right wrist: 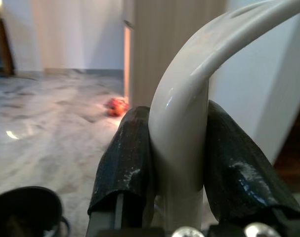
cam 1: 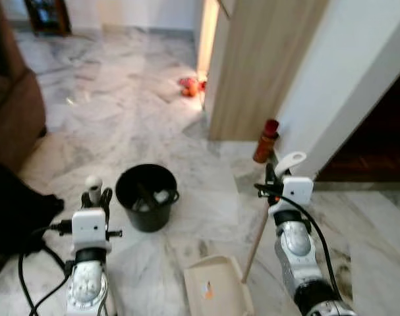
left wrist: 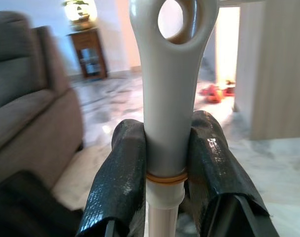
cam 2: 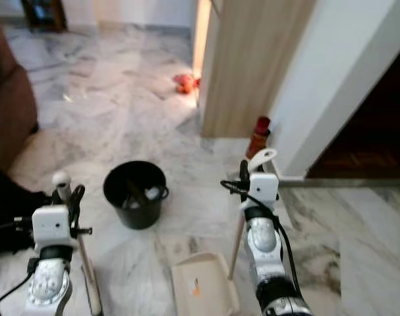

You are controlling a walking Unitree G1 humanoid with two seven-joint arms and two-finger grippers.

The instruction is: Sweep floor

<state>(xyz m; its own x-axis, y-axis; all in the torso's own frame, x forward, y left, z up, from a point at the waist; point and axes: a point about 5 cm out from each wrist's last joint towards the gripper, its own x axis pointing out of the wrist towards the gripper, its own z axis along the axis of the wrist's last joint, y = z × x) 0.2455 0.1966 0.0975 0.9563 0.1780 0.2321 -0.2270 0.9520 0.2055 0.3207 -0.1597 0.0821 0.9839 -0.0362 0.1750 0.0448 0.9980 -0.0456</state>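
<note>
My left gripper point(cam 1: 97, 195) is shut on the grey-white top of the broom handle point(left wrist: 165, 98), which ends in a hanging hole; the stick point(cam 2: 87, 270) runs down beside my left arm. At the right, the curved cream grip of the dustpan handle point(right wrist: 182, 128) has my right gripper point(cam 1: 272, 179) shut on it. Its wooden stick point(cam 1: 256, 242) slants down to the cream dustpan point(cam 1: 216, 288), which rests on the marble floor point(cam 1: 120, 112) between my arms. A small red-orange thing point(cam 1: 190, 85) lies far ahead by the doorway.
A black bucket point(cam 1: 147, 196) holding some rubbish stands just ahead of my left arm. A black bag point(cam 1: 15, 210) and a brown sofa point(cam 1: 12, 99) are at the left. A wooden panel point(cam 1: 259, 66), a white wall and a red-brown bottle-shaped object point(cam 1: 267, 140) are at the right.
</note>
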